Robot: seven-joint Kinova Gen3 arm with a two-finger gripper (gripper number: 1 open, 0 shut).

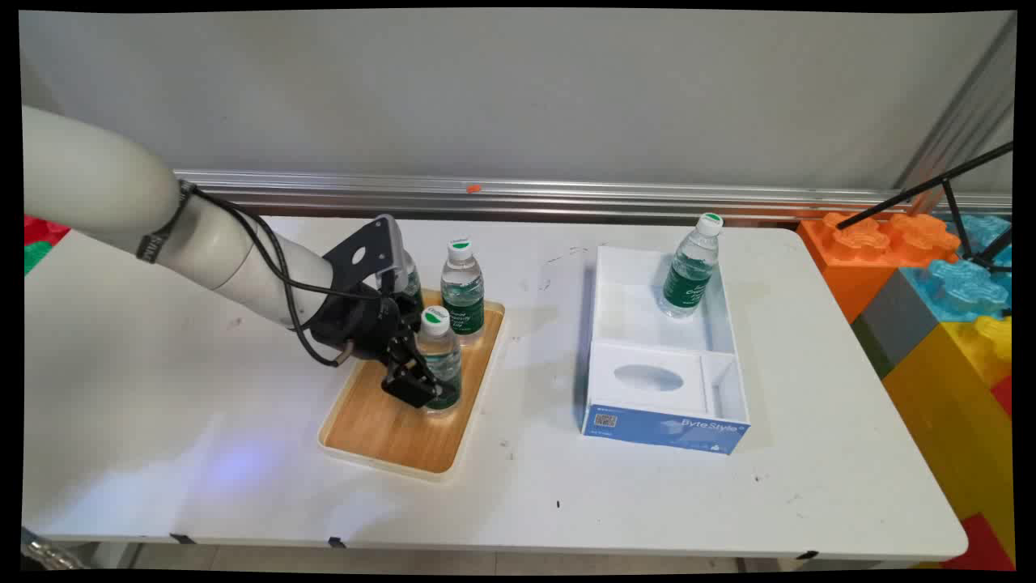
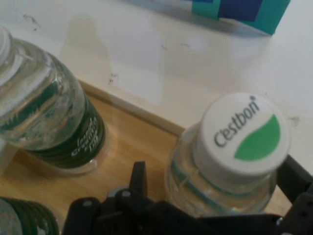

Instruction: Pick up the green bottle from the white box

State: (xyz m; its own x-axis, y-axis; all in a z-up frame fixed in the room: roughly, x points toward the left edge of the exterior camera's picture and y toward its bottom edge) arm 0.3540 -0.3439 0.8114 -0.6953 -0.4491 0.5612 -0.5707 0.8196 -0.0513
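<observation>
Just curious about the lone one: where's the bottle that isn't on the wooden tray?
In the main view, that bottle stands upright on the right, in the far compartment of the white box, away from the gripper.

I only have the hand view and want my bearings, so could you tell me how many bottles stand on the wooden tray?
Observer: Three: the near bottle at the pincer, the middle bottle behind it, and the far bottle partly hidden by the arm, all on the wooden tray.
Operator: Thank you; is the blue thing at my picture's top a box?
Observer: Yes, an open white box with a blue front, right of the tray in the main view.
Operator: Does it hold anything?
Observer: A fourth bottle stands in its larger far compartment.
</observation>
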